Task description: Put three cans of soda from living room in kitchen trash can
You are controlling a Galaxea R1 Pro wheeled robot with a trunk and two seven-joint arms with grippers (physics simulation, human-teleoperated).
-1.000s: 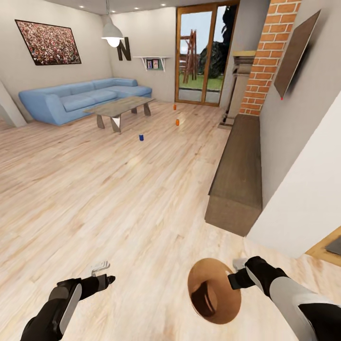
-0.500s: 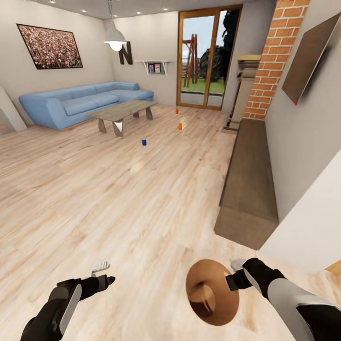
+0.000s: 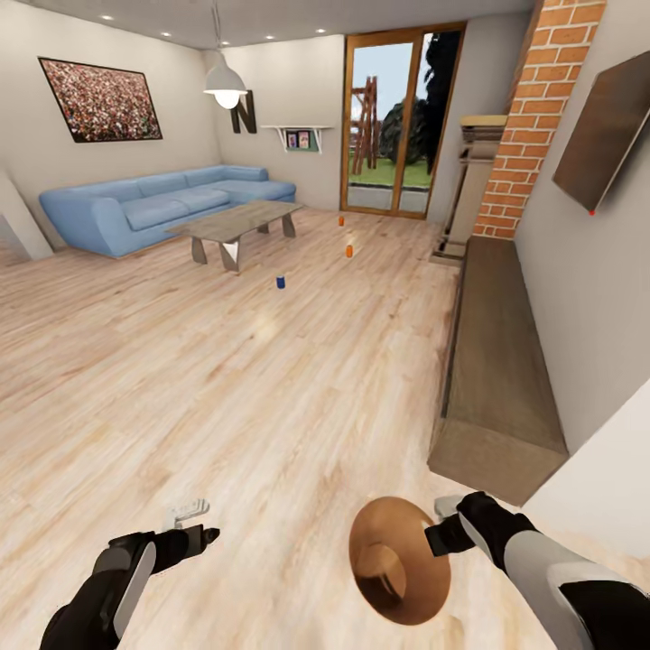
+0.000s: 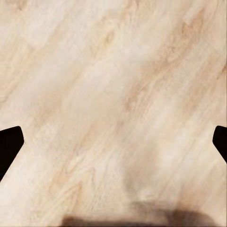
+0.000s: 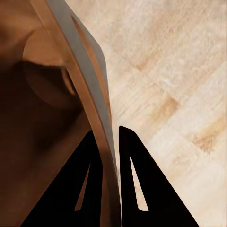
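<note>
Open wood plank floor [image 3: 226, 388] stretches from the robot to the coffee table [image 3: 236, 223], which stands as the main obstacle. Right of the table, three cans stand apart on bare floor: blue can [image 3: 281, 283] nearest, orange can [image 3: 349, 251], far orange can [image 3: 341, 220]. A long low bench [image 3: 496, 352] lines the wall well right of the table.

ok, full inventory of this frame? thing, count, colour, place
soda cans: 3, two orange, one blue, on floor right of coffee table
bin: 1, copper-brown inside, held at rim by right gripper
sofa: 1, light blue, far left wall
coffee table: 1, grey top, before sofa
glass doors: wood-framed, far wall
bench: 1, brown, right wall
left gripper: open, empty, above floor
right gripper: shut on bin rim
</note>
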